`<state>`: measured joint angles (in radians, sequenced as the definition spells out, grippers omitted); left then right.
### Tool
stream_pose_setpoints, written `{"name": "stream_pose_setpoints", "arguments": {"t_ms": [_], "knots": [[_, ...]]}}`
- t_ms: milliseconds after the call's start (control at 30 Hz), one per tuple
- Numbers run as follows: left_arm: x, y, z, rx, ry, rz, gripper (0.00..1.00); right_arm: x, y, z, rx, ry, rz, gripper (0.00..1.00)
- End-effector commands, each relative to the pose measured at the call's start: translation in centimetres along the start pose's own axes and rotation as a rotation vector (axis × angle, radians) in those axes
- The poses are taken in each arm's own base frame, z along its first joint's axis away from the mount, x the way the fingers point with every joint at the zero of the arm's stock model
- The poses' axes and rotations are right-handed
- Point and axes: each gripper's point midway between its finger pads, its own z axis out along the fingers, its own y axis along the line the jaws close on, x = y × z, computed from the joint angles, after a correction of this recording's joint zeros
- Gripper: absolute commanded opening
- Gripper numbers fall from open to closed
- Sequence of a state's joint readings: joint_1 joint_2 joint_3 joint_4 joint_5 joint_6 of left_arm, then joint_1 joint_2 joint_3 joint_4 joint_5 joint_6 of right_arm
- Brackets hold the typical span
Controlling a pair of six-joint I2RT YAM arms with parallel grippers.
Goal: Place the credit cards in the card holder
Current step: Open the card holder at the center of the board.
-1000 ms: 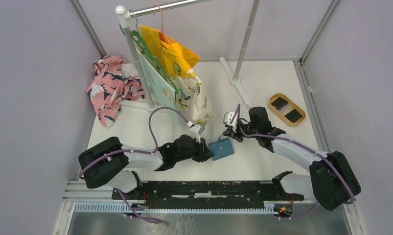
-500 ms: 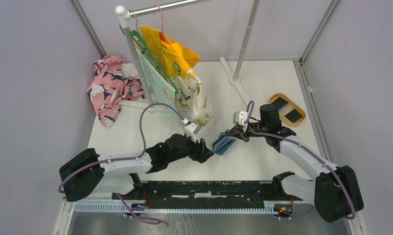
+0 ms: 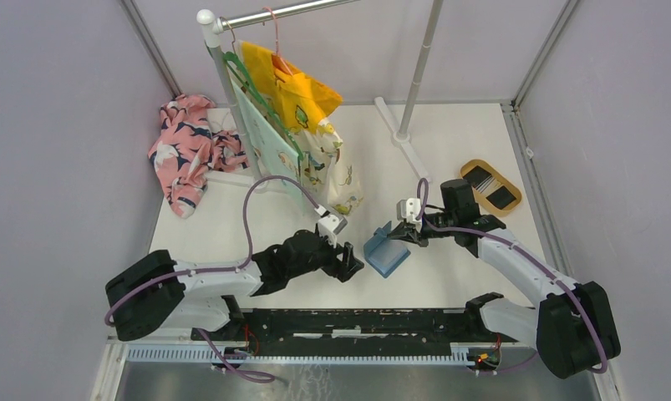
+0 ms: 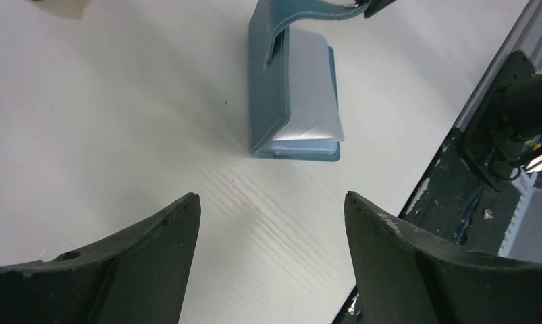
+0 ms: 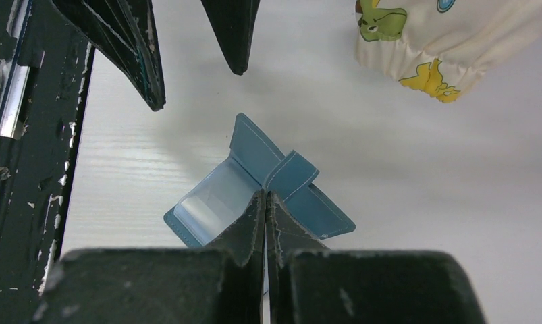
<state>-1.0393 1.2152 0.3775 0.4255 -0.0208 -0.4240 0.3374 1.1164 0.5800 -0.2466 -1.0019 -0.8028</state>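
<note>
- Your right fingers (image 5: 264, 197) are pinched tight on the raised flap of the card holder (image 3: 386, 251). Its lower leaf lies on the tabletop (image 3: 449, 142) directly under those fingertips.
- That grip is thin. If the flap slips out, the card holder likely flops shut and you lose sight of the grey-blue slots.
- Pull the flap too far up or sideways and the whole card holder may drag or tip instead of opening wider.
- Your left fingers (image 3: 354, 269) are spread wide and hold nothing. The card holder sits just ahead of them, apart, with bare tabletop between.
- A careless advance with those open fingers could shove the lower leaf and twist it against the right fingers' hold.
- The credit cards (image 3: 490, 186) lie in the tan tray (image 3: 461, 173), well behind the right fingers and far from the left ones. Neither pair touches a card.
- With the right fingers busy, the left arm probably faces a long reach past the right arm to that tray, and the two could collide.
</note>
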Motion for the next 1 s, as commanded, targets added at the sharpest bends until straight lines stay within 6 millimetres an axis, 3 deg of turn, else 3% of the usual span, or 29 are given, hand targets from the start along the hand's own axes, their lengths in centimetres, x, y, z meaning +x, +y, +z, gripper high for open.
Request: {"name": "stream_pose_setpoints", "arguments": {"t_ms": [0, 300, 400, 500, 567, 600, 667, 800, 900, 967], "knots": [[-1.9, -0.4, 1.2, 0.027, -0.066, 0.084, 0.85, -1.6, -0.8, -0.2, -0.004, -0.037, -0.055, 0.00], [-2.0, 0.5, 4.6, -0.028, -0.051, 0.121, 0.87, -1.3, -0.5, 0.0, -0.022, -0.032, -0.048, 0.00], [-2.1, 0.5, 5.7, -0.038, -0.043, 0.119, 0.81, -1.2, -0.7, -0.1, -0.014, -0.023, -0.048, 0.00], [-1.9, 1.2, 6.7, -0.084, -0.023, 0.111, 0.57, -1.0, -0.8, -0.1, -0.005, -0.012, -0.048, 0.01], [-1.6, 1.4, 7.1, -0.097, -0.007, 0.107, 0.34, -0.7, -1.1, -0.1, 0.008, 0.004, -0.043, 0.04], [-1.5, 1.5, 7.2, -0.098, -0.003, 0.106, 0.19, -0.5, -1.4, -0.2, 0.020, 0.016, -0.042, 0.08], [-1.4, 1.3, 7.3, -0.086, 0.009, 0.100, 0.03, -0.1, -2.0, -0.4, 0.046, 0.047, -0.039, 0.21], [-0.3, 1.5, 7.0, -0.033, 0.120, -0.023, 0.02, 0.3, -2.0, -1.2, 0.036, 0.104, -0.126, 0.51], [0.7, 0.7, 6.1, 0.033, 0.195, -0.141, 0.02, 0.7, -0.1, -1.4, -0.037, 0.104, -0.254, 0.69], [1.7, 0.4, 5.5, 0.044, 0.250, -0.187, 0.02, 1.1, 1.7, -1.3, -0.097, 0.070, -0.342, 0.76]]}}
